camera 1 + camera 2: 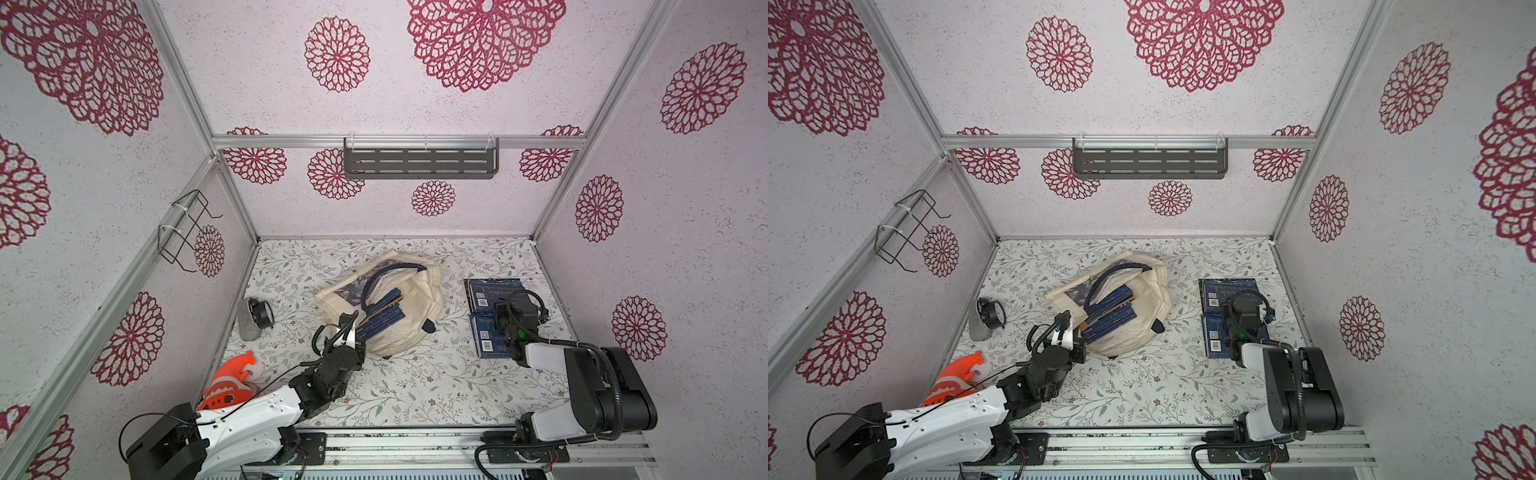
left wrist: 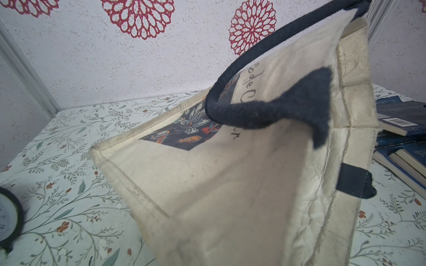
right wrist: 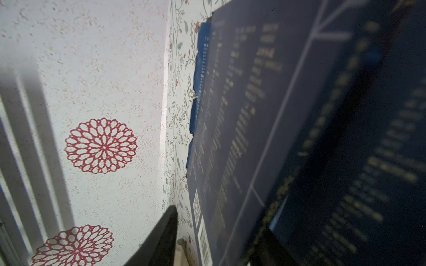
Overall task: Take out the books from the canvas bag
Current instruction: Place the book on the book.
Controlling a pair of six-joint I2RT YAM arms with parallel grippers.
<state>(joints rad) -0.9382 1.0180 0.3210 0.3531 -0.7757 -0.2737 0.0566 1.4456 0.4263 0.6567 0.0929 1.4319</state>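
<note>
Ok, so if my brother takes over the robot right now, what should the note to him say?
Left gripper: shut on the rim of the canvas bag, lifting its mouth open.
Right gripper: open, low over the removed books, nothing held.
Where things are: the canvas bag lies on its side in the middle of the table. The removed books sit in two piles on the robot's right, barcode backs up.
Done: those piles are out.
Left: the remaining books poke out of the bag's mouth and need taking out, probably with the right gripper.
</note>
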